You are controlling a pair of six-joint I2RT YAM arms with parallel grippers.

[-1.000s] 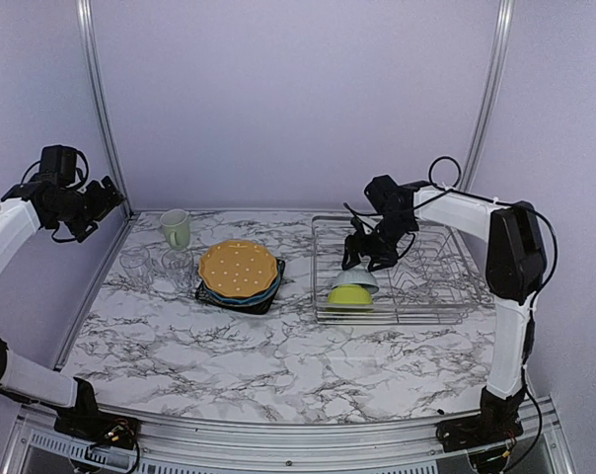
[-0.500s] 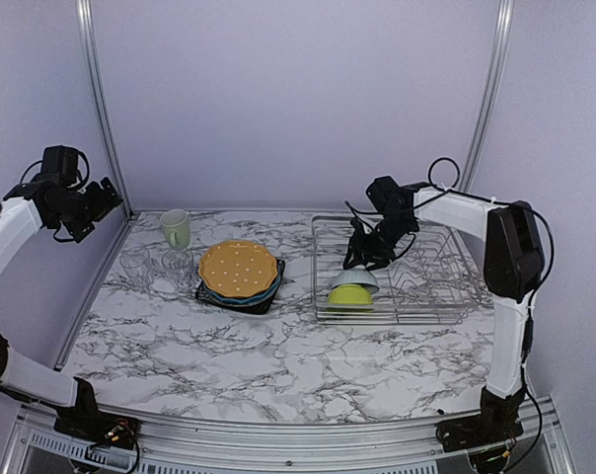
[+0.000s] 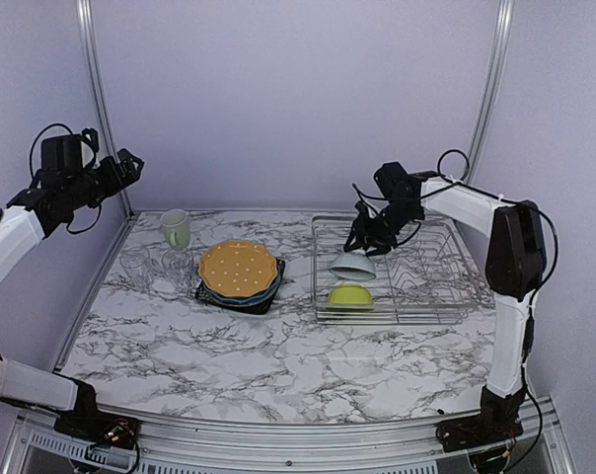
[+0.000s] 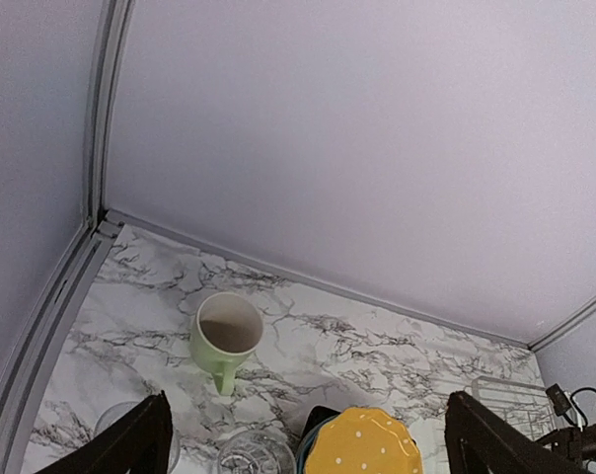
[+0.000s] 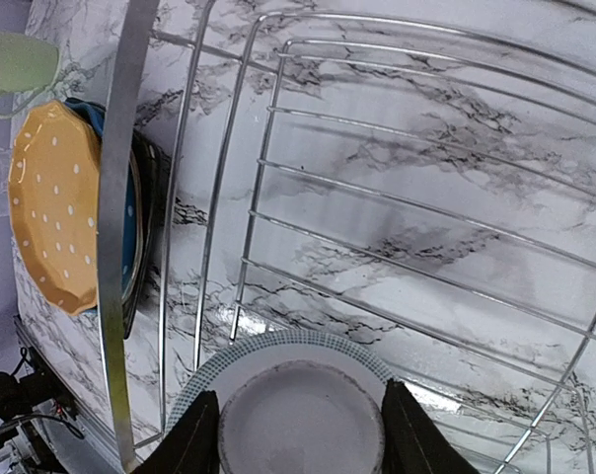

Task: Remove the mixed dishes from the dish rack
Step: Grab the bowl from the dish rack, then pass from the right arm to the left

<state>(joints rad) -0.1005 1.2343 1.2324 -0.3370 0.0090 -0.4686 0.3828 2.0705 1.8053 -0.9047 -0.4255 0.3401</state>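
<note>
From above, the right gripper hangs over the near-left part of the dish rack, clamping the small white bowl upside down, just above the lime green bowl that sits inside the rack. The right wrist camera shows the grip most closely: its fingers press on either side of the bowl's raised foot, and a fine blue pattern circles the rim. The left gripper, raised high by the left wall, has its fingers spread wide with nothing between them. Left of the rack, the orange dotted plate tops the blue plate and the dark square plate. The pale green mug stands upright behind them, with the clear glass and a second glass nearby. The table is white marble with grey veins. Pale lilac walls and aluminium posts close it in.
</note>
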